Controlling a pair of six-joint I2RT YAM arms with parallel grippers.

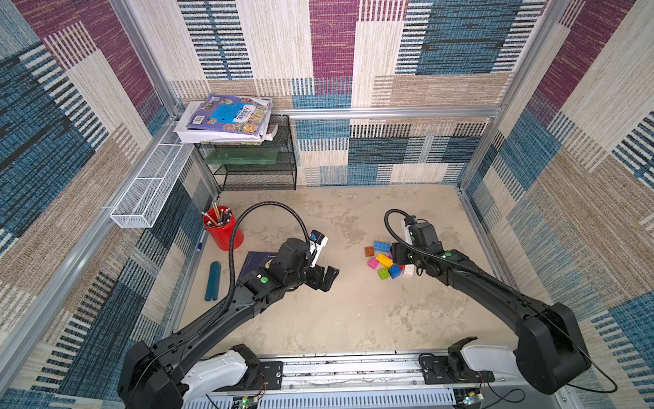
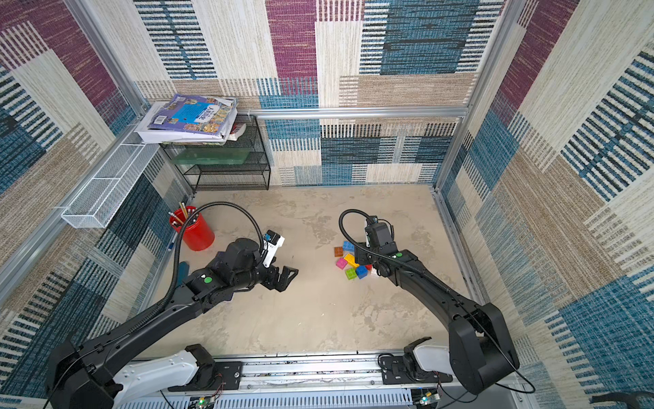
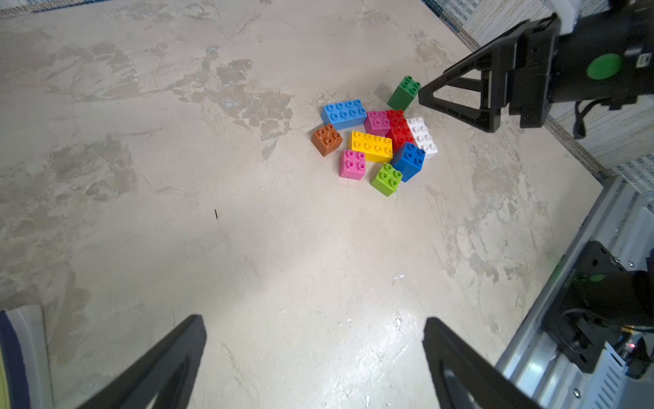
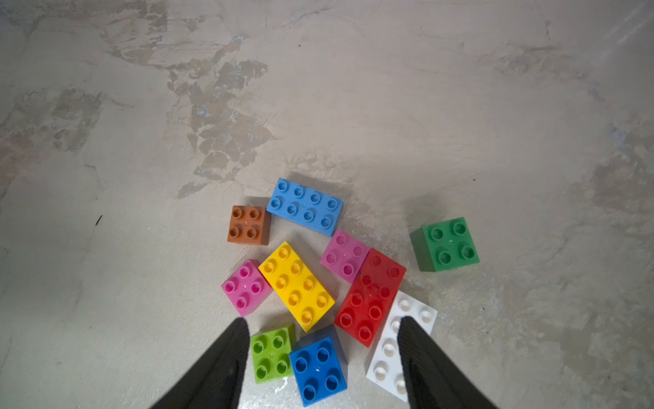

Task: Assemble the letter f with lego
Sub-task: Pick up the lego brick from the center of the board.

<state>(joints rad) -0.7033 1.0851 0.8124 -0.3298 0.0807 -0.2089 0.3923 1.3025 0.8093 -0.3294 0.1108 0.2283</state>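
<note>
In both top views the lego [image 1: 384, 260] is bunched up well off to the side of the left gripper [image 1: 325, 278], which is spread wide with nothing in it. Left wrist: the pile's out ahead of the fingers, well clear. Right wrist: the right gripper [image 4: 323, 319] hangs partly open and empty, with the lime brick [image 4: 272, 354] and blue brick [image 4: 318, 368] between its tips.

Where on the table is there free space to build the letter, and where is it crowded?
Free: the bare beige tabletop between the open left tool and the cluster of small coloured plastic bricks. Crowded: the cluster, with the right tool above it.
</note>
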